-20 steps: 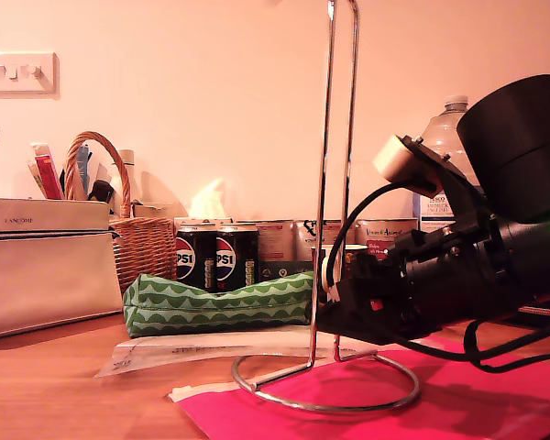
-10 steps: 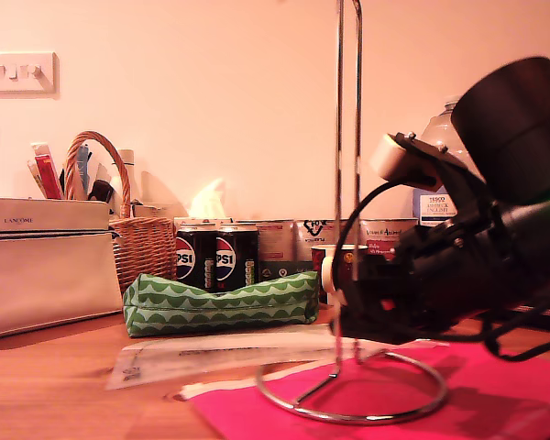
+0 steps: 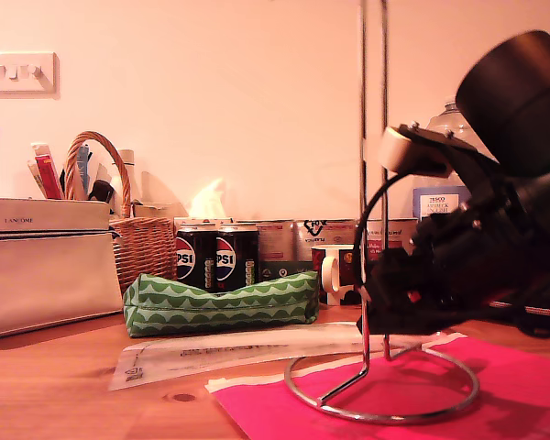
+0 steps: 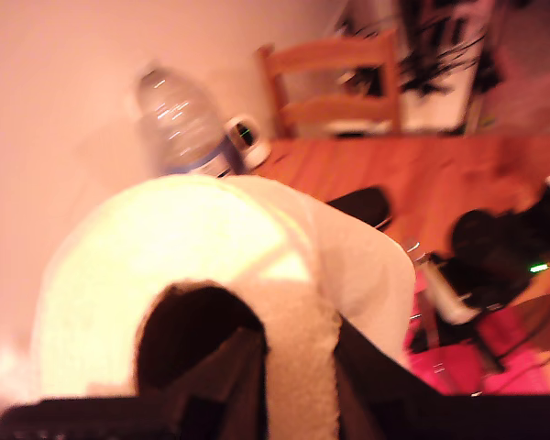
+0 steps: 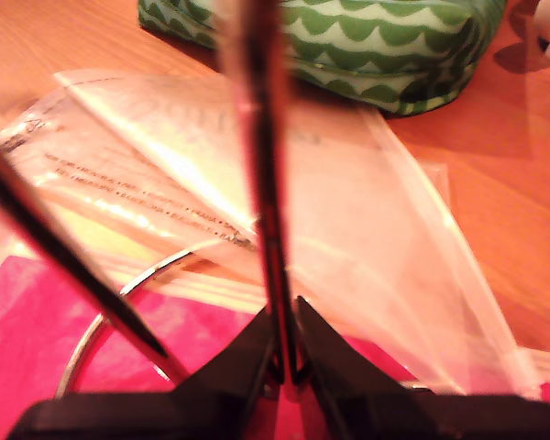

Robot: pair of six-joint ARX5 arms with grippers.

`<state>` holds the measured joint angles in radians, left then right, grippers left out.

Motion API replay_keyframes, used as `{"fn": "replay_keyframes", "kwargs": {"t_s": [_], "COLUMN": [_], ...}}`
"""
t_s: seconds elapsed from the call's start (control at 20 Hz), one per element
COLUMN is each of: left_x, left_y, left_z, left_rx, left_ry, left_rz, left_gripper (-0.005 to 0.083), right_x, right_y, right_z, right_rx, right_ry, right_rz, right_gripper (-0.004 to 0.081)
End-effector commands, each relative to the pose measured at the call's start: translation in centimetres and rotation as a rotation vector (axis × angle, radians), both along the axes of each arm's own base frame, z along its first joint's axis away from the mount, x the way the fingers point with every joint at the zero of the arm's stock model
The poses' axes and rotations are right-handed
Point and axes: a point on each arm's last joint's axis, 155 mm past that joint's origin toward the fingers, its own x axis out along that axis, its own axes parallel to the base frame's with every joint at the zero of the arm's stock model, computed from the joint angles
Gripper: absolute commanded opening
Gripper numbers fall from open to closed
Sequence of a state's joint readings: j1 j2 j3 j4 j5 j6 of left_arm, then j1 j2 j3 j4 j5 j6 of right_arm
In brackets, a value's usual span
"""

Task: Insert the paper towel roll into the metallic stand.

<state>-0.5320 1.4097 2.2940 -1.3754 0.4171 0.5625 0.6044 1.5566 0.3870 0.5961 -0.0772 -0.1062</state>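
Slip is the danger: my second tool (image 5: pixel 284 367) pinches one stand (image 3: pixel 373 183) rod; my first tool (image 4: pixel 247 385) clamps the roll (image 4: pixel 192 275) wall, hiding the loop.

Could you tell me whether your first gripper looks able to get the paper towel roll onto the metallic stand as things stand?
Probably not yet: my first gripper holds the paper towel roll, but my second gripper still clamps the metallic stand.

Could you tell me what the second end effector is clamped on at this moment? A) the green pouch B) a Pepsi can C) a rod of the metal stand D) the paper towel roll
C: in the second wrist view my second end effector pinches a rod of the stand, with its ring base beneath.
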Motion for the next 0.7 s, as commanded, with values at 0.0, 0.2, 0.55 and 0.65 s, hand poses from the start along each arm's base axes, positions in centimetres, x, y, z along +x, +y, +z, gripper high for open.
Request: {"fn": "replay_keyframes", "kwargs": {"t_s": [0.0, 0.2, 0.55, 0.65], "left_x": [0.6, 1.3, 2.5, 2.9], "left_y": [-0.1, 0.2, 1.1, 1.3], "left_z": [-0.6, -2.0, -3.2, -4.2], "left_rx": [0.012, 0.017, 0.003, 0.002], "left_ry": [-0.006, 0.042, 0.077, 0.105], "left_rz": [-0.012, -0.023, -0.038, -0.049], "left_gripper": [-0.0021, -0.0021, -0.0021, -0.0021], "right_x": [0.9, 1.0, 1.0, 1.1], "right_y": [0.9, 0.6, 0.7, 0.7], "right_z": [2.4, 3.0, 3.2, 3.3], "right_rx": [0.029, 0.010, -0.087, -0.107], "right_ry": [-0.060, -0.075, -0.062, -0.061], "right_rz": [0.007, 0.003, 0.014, 0.007], "right_gripper": [-0.0011, -0.0011, -0.0011, -0.0011]}}
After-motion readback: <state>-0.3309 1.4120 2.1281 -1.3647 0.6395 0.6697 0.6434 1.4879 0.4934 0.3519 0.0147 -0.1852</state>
